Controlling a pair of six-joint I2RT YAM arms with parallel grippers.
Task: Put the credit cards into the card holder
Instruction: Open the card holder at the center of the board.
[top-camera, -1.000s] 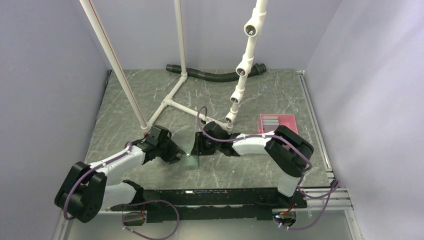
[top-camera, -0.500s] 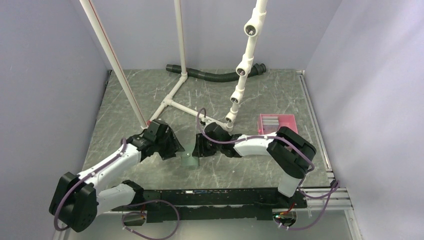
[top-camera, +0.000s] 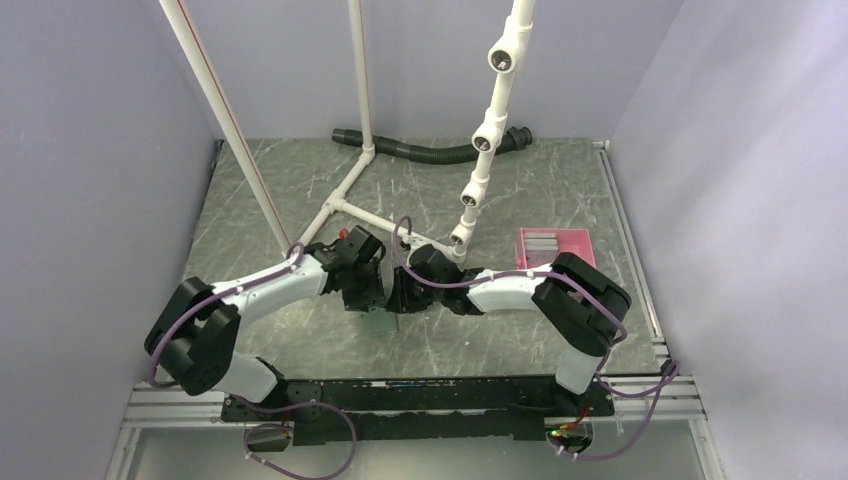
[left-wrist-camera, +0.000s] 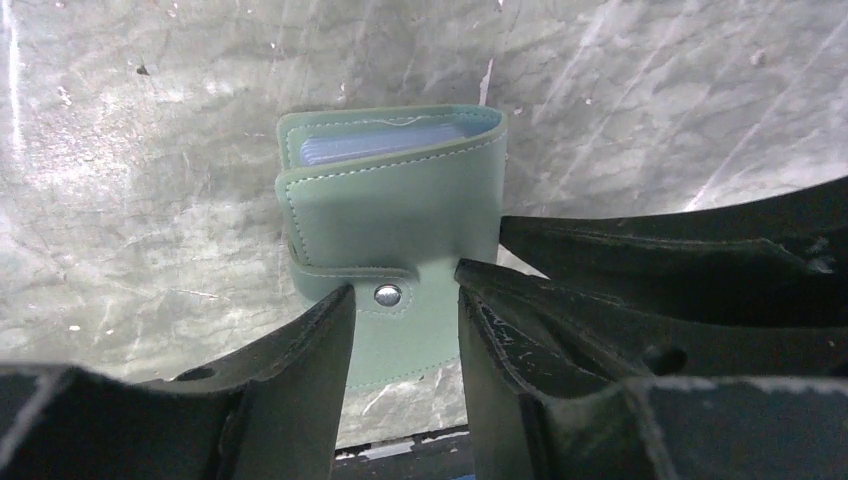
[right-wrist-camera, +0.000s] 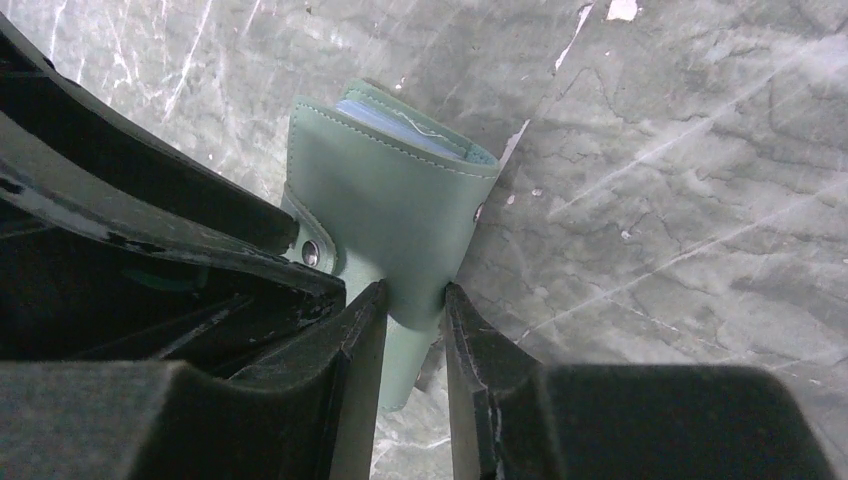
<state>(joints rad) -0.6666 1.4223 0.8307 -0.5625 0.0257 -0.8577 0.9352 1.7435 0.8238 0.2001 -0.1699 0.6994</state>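
Observation:
The card holder is a sage-green folded wallet with a snap strap and pale blue slots showing at its top edge. It stands partly raised off the table. My right gripper is shut on its right edge; in the top view it sits just right of the wallet. My left gripper is open, its fingers straddling the snap strap without closing on it. It presses close to the right gripper. Grey credit cards lie in the pink tray.
A white PVC pipe frame stands behind the grippers, with a jointed pipe post at centre. A black corrugated hose lies at the back. The pink tray is at the right, near the table's rail.
My left arm has swung in from the left and its gripper now sits over the card holder beside the right gripper. The right gripper has just closed on the card holder.

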